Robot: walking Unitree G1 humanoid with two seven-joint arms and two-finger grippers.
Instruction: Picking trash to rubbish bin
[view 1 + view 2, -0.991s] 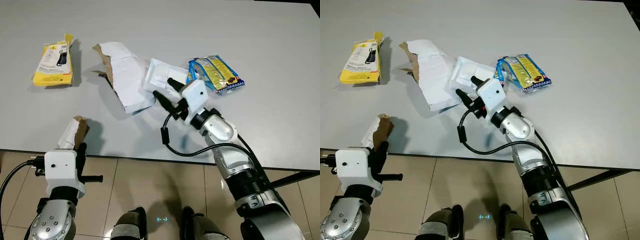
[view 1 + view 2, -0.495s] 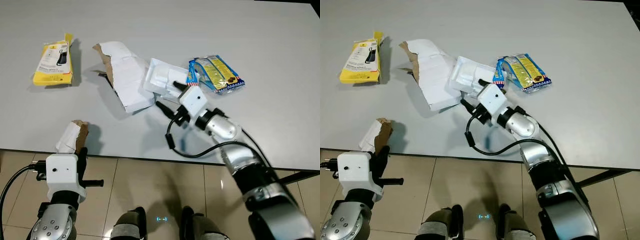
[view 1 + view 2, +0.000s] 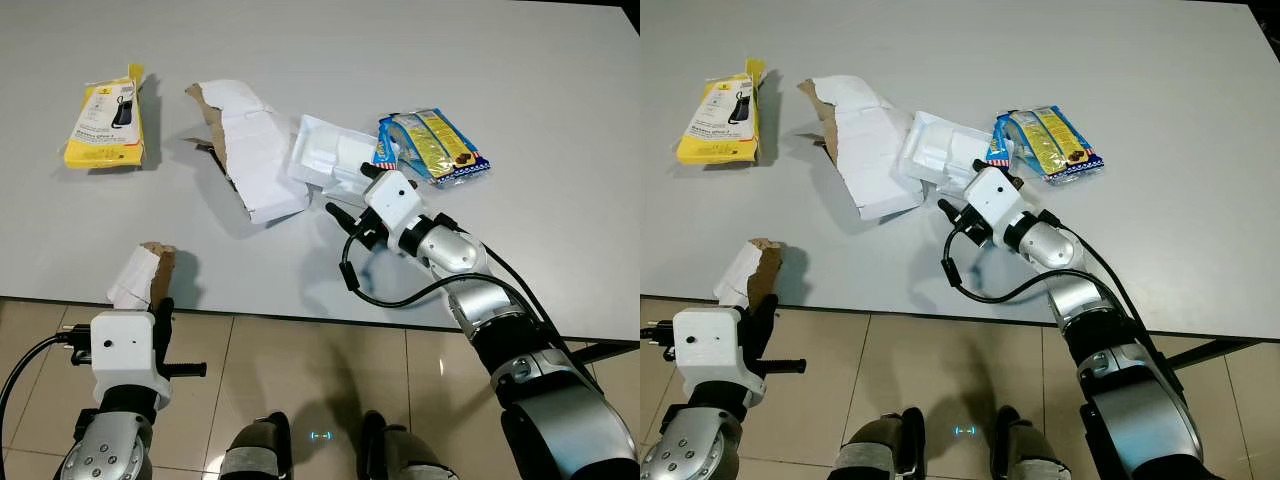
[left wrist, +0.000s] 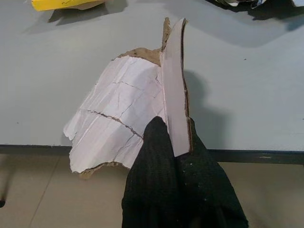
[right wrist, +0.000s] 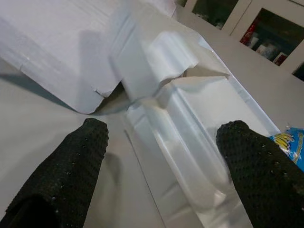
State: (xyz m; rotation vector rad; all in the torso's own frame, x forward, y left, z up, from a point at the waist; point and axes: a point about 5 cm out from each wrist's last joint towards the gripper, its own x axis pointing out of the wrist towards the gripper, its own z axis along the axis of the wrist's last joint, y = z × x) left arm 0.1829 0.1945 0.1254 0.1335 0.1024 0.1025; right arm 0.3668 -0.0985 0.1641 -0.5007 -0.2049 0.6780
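The right gripper (image 5: 161, 156), jaws apart, partly hides the white tray (image 5: 199, 123).

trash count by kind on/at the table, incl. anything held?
Torn white-and-brown cardboard pieces: 2, one on the table, one in the left gripper
Yellow retail box: 1
White plastic tray: 1
Blue-and-yellow snack packet: 1
Total: 5

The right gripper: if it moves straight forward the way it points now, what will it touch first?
Most likely the white plastic tray. The right gripper is open and the tray's near edge lies between its fingers. The torn white cardboard lies just to the side; depth is not certain.
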